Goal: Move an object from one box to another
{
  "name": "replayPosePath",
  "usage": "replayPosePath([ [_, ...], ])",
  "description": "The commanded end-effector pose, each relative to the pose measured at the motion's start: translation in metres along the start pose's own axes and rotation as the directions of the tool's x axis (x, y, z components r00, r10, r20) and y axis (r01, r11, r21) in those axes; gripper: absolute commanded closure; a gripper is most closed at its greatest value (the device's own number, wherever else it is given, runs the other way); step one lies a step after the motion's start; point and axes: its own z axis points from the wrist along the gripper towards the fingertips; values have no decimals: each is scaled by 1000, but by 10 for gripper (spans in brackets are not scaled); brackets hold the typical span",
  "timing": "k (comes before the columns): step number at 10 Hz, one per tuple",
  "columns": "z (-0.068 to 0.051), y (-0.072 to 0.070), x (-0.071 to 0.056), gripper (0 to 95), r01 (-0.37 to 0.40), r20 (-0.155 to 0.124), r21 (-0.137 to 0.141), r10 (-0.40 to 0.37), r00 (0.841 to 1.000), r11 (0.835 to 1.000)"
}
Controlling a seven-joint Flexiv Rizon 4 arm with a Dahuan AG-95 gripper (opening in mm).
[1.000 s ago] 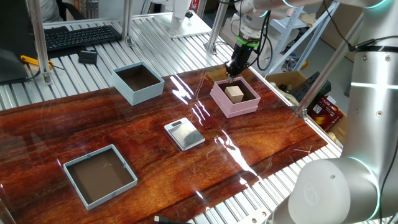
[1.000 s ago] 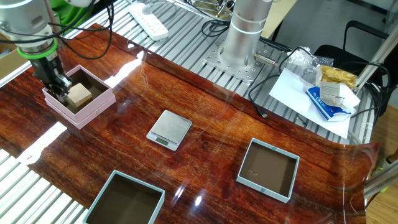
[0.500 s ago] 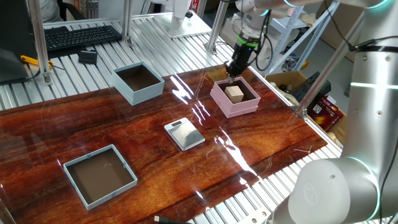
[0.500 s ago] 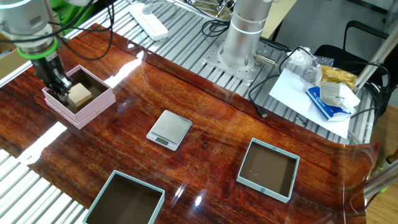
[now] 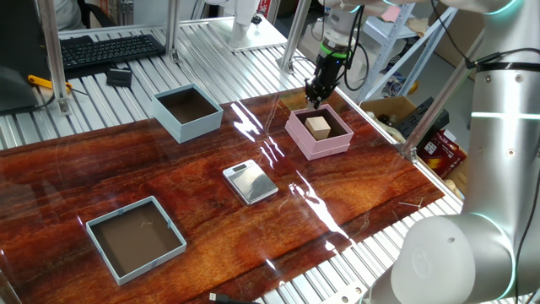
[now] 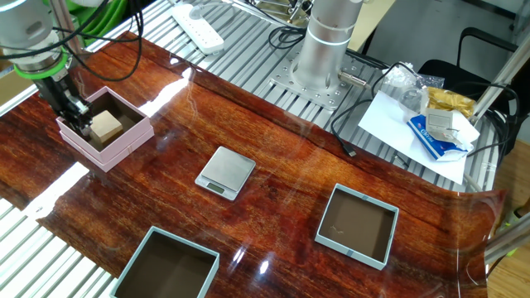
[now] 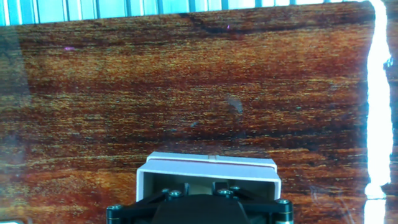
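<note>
The object, a small tan cube, rests inside the pink box at the table's edge. My gripper hangs over that box's back rim, just behind the cube and not touching it. In the hand view the box's far wall fills the lower middle. The fingers stand slightly apart, a strip of tan showing between them. The tall light blue box stands far off, its brown inside bare.
A flat silver scale lies mid-table. A shallower grey-blue tray sits on the glossy wood. A keyboard, papers and the arm's base border the table.
The gripper has lifted a little. The cube and the boxes have not moved.
</note>
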Motion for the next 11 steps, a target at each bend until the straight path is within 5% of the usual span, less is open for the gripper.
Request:
replayPosePath([
  [1,-5,0,0,570,2,2,-2,-2,1000,1000],
  [4,-19,4,2,570,4,6,2,-4,1000,1000],
  [6,-40,10,10,570,36,22,14,-36,999,999],
  [11,-61,19,22,570,59,55,60,-63,997,996],
])
